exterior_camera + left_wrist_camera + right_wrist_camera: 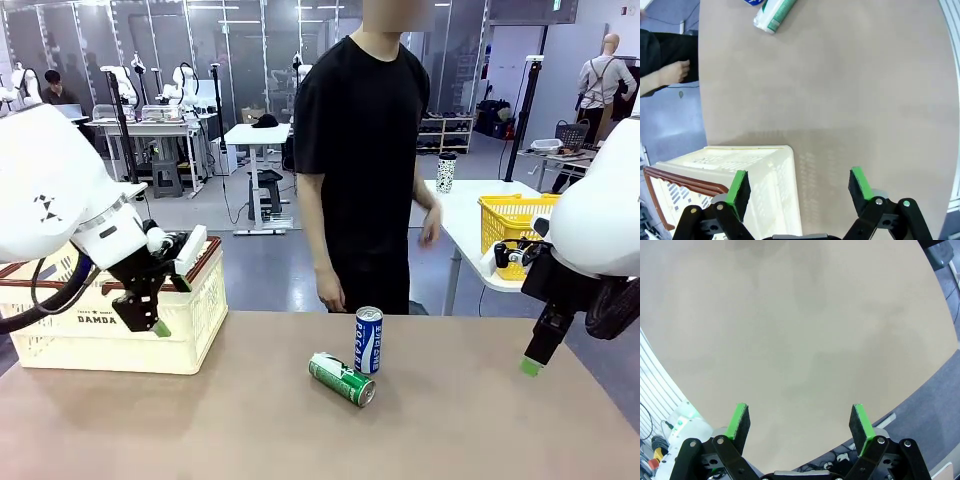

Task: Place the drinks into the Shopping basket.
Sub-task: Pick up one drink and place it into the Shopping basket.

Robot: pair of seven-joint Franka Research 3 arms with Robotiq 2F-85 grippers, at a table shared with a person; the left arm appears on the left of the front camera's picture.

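Observation:
Near the middle of the table a green can [342,379] lies on its side, and a slim blue-and-white can [368,340] stands upright just behind it. The green can [775,14] also appears at the top of the left wrist view. The cream Shopping basket [120,325] with the dark rim sits at the table's left; its corner [771,165] lies under my left gripper. My left gripper [168,305] hangs open above the basket's right end, nothing between its fingers [738,187]. My right gripper [531,366] hovers open over bare table at the right, its fingers [860,421] empty.
A person in black stands at the far edge behind the cans, one hand [331,297] low near the table and also in the left wrist view [671,74]. A side table at the back right carries a yellow basket [510,222] and a speckled cup [446,171].

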